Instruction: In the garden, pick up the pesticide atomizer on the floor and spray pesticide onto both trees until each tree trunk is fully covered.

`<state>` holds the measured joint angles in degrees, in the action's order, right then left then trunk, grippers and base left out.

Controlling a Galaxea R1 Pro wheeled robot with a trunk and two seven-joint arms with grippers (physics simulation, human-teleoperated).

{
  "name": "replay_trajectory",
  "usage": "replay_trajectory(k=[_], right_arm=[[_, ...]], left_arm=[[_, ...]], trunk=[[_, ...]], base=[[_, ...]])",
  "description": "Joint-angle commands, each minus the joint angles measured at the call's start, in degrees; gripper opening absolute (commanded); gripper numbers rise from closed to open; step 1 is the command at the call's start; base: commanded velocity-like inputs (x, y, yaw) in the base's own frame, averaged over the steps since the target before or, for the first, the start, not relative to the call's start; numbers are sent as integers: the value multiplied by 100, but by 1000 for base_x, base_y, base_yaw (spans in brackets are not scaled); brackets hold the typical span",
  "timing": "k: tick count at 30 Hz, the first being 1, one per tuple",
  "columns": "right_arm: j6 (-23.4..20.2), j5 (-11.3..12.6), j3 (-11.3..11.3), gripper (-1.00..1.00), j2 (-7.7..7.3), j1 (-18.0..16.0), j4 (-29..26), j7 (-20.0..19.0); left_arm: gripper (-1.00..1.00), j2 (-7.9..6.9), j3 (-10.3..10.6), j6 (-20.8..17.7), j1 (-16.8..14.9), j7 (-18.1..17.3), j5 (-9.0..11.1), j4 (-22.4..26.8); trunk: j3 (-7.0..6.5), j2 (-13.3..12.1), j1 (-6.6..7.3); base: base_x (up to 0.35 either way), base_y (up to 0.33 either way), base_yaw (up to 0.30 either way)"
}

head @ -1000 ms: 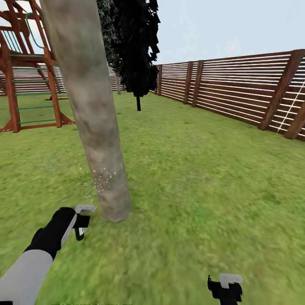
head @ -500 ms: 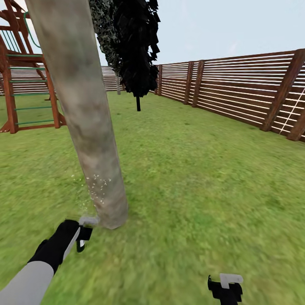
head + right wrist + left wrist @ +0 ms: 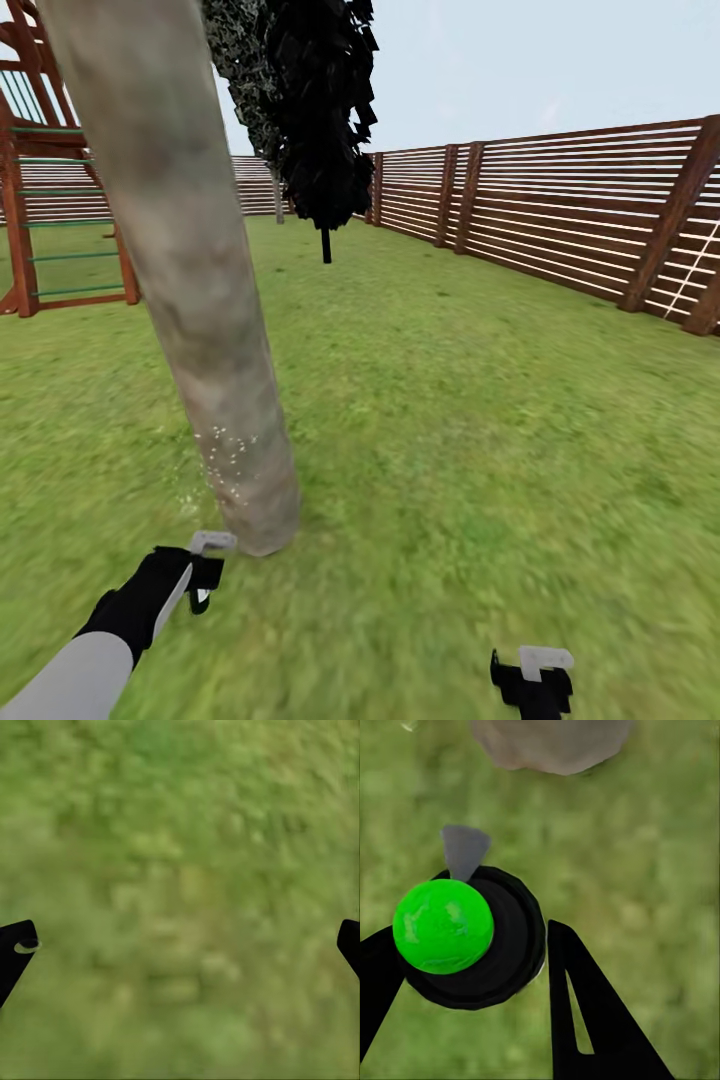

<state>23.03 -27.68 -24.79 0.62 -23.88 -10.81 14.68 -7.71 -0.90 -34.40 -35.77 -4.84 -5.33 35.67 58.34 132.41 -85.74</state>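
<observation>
A thick, pale mottled tree trunk [image 3: 200, 300] leans up from the lawn at the left of the head view; its base [image 3: 551, 742] also shows in the left wrist view. Fine white spray specks [image 3: 228, 452] dot its lower part. My left gripper [image 3: 203, 575] is shut on the pesticide atomizer [image 3: 212, 542], which sits just short of the trunk's foot. From the wrist the atomizer [image 3: 446, 926] is a black round body with a green ball top, held between black fingers [image 3: 585, 1020]. My right gripper [image 3: 533, 675] hangs open over bare grass [image 3: 180, 907].
A brown slatted fence [image 3: 560, 220] runs along the right and the back. A thin-trunked, dark-leaved tree [image 3: 325, 130] stands behind the trunk. A wooden play frame [image 3: 60, 200] stands at the far left. Lawn spreads between the trunk and the fence.
The view has shifted a little, and the trunk now stands further left. My left gripper with the atomizer sits lower, near the trunk's foot. The right gripper has not moved.
</observation>
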Motion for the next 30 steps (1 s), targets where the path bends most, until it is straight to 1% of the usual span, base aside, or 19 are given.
replay_trajectory(k=[1,2,4,5,6,8,10,11,12,13,14,15,16,18,20,21,23,24,30], right_arm=[[0,0,0,100,0,2,0,0],[0,0,0,100,0,-1,0,0],[0,0,2,100,0,5,0,0],[0,0,1,100,0,5,0,0],[0,0,0,100,0,5,0,0],[0,0,0,100,0,6,0,0],[0,0,0,100,0,4,0,0],[0,0,0,100,0,5,0,0],[0,0,0,100,0,6,0,0],[0,0,0,100,0,5,0,0],[0,0,0,100,0,5,0,0],[0,0,0,100,0,6,0,0],[0,0,0,100,0,5,0,0],[0,0,0,100,0,6,0,0],[0,0,0,100,0,5,0,0],[0,0,0,100,0,6,0,0],[0,0,0,100,0,6,0,0],[0,0,0,100,0,5,0,0],[0,0,0,100,2,5,0,0]], left_arm=[[-100,15,7,90,0,6,-6,-50],[-100,32,13,151,0,8,-4,-105],[-100,237,27,223,0,1,-2,-362],[-100,270,28,237,0,1,-4,-411],[-100,263,18,270,0,1,-7,-430],[-100,169,-1,294,0,1,-7,-430],[-100,-141,-13,283,-6,7,2,-384],[-100,-223,-14,280,-7,8,17,-379],[-100,-251,-10,289,-8,9,31,-406],[-100,-220,-4,297,-3,9,48,-429],[-100,-67,-1,303,-1,6,44,-448],[-100,133,6,308,0,3,16,-485],[-100,207,8,310,1,2,7,-512],[-100,226,-1,311,5,-6,-1,-544],[-100,-94,-2,314,43,0,3,-569],[-100,-142,-5,322,67,0,12,-563],[-100,-151,-1,458,89,0,20,-557],[-100,-129,1,627,95,0,27,-560],[-100,-124,-16,697,104,7,47,-575]], trunk=[[0,0,0],[0,0,0],[0,0,0],[0,0,0],[0,0,0],[0,0,0],[0,0,0],[0,0,0],[0,0,0],[0,0,0],[0,0,0],[0,0,0],[0,0,0],[0,0,0],[0,0,0],[0,0,0],[0,0,0],[0,0,0],[0,0,0]], base=[[234,0,0],[126,0,0],[22,0,0],[4,0,0],[2,0,0],[0,0,0],[0,0,0],[0,0,0],[0,0,0],[0,0,0],[0,0,0],[0,0,0],[0,0,0],[0,0,0],[149,-96,0],[212,-159,0],[215,-187,0],[106,-242,0],[16,-269,0]])
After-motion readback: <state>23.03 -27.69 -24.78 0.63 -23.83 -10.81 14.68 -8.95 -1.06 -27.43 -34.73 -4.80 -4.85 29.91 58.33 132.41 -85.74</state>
